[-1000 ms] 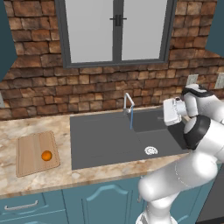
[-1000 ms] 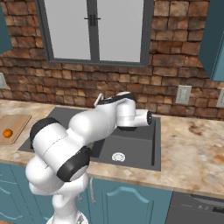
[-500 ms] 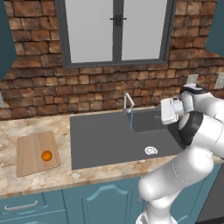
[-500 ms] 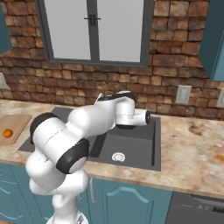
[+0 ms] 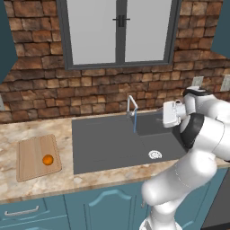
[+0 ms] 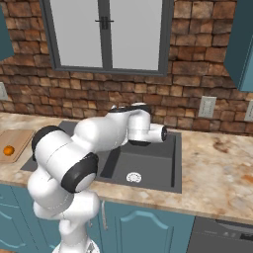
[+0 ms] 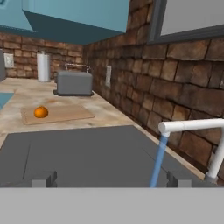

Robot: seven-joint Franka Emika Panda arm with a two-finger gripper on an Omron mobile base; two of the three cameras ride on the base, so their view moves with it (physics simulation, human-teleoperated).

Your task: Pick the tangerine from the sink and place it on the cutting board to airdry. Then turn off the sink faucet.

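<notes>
The tangerine point(image 5: 47, 159) lies on the cutting board point(image 5: 38, 157) on the counter left of the sink point(image 5: 103, 143); the right base view has the tangerine point(image 6: 8, 150) at its far left edge. The faucet point(image 5: 131, 104) stands at the sink's back rim, a thin blue stream point(image 5: 134, 122) falling from its spout. My gripper point(image 5: 161, 116) hovers over the sink's right part, right of the faucet, pointing left. In the hand view my gripper point(image 7: 111, 181) is open and holds nothing. The faucet spout point(image 7: 188, 126) is close at the right and the tangerine point(image 7: 40, 112) sits far ahead on the cutting board point(image 7: 57, 113).
A round white drain point(image 5: 155, 154) sits in the sink's front right. A toaster point(image 7: 74, 83) and a paper towel roll point(image 7: 43, 66) stand beyond the board. The brick wall runs right behind the faucet. My own arm crosses the sink in the right base view.
My hand has shifted slightly left over the sink, toward the faucet. The tangerine and the board have not moved, and the water keeps running.
</notes>
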